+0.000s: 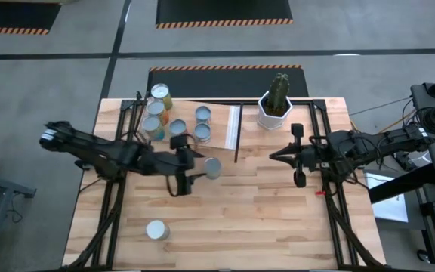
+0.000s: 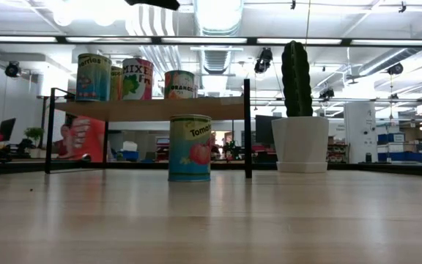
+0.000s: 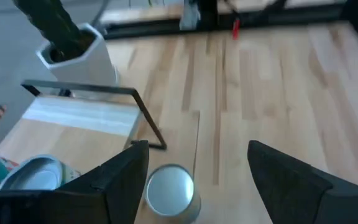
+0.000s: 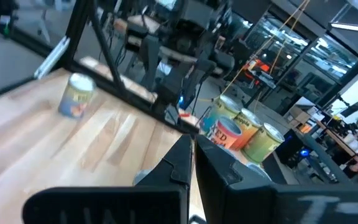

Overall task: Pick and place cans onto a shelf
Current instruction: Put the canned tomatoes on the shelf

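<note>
At centre frame in the high view, the left gripper (image 1: pixel 196 168) stood with fingers apart, a can (image 1: pixel 212 167) just beside them on the tabletop and not gripped. Judgement: the approach to a pick was in hand; the next move called for bracketing that can, then closing. The right gripper (image 1: pixel 278 155), fingers together, waited at centre right. The shelf (image 1: pixel 231 121), upper centre, carried several cans. One can (image 1: pixel 156 230) stood apart at lower left. A white pot (image 1: pixel 275 112) held a cactus (image 1: pixel 279 91).
</note>
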Robot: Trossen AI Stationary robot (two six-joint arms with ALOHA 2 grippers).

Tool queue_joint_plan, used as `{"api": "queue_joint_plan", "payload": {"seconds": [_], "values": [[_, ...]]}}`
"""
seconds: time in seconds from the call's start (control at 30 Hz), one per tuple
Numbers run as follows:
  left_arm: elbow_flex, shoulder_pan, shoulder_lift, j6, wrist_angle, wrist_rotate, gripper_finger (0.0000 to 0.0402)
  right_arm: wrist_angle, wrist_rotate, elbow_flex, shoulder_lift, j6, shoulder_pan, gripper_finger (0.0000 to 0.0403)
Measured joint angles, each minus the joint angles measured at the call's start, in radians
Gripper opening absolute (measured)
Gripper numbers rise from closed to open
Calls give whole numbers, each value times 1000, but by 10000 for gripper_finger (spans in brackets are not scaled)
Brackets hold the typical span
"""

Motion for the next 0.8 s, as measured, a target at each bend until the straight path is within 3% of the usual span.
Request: {"api": "queue_joint_plan", "payload": {"seconds": [0.17, 0.4, 0.63, 0.8], "values": [[-171, -13, -126, -9, 152, -3, 255, 66, 0, 0, 8, 69, 0, 9], [-321, -18, -218, -52, 157, -3, 255, 137, -1, 0, 87, 180, 0, 9], [-341, -18, -260, -77, 46, 8, 255, 120, -1, 68, 225, 287, 0, 9], [-342, -23, -266, -127, -23, 86, 256, 55, -2, 147, 333, 363, 2, 9]]}}
